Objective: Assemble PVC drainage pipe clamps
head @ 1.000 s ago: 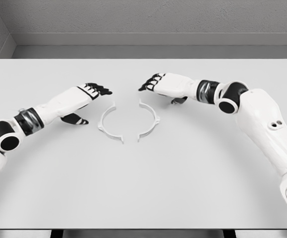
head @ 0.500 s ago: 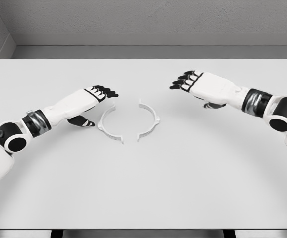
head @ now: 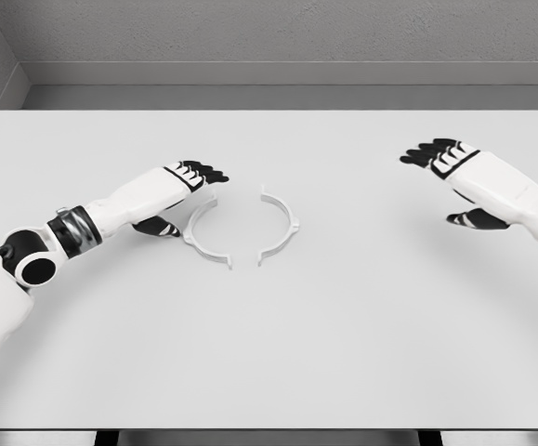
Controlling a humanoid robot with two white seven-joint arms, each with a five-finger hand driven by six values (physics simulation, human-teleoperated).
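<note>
Two white half-ring clamp pieces lie flat near the table's middle, curved sides outward with a small gap between their ends. The left half (head: 201, 234) bows leftward, the right half (head: 281, 227) bows rightward. My left hand (head: 192, 184) hovers just above and left of the left half, fingers spread, thumb (head: 157, 227) low beside the piece, holding nothing. My right hand (head: 450, 167) is far out at the right, open and well apart from the right half.
The white table (head: 269, 353) spans the whole view, with a grey wall behind its far edge. Nothing else stands on it.
My right hand has pulled away from the right clamp half, sweeping rightward. My left hand has edged slightly right, closer to the left half. Neither clamp half has moved.
</note>
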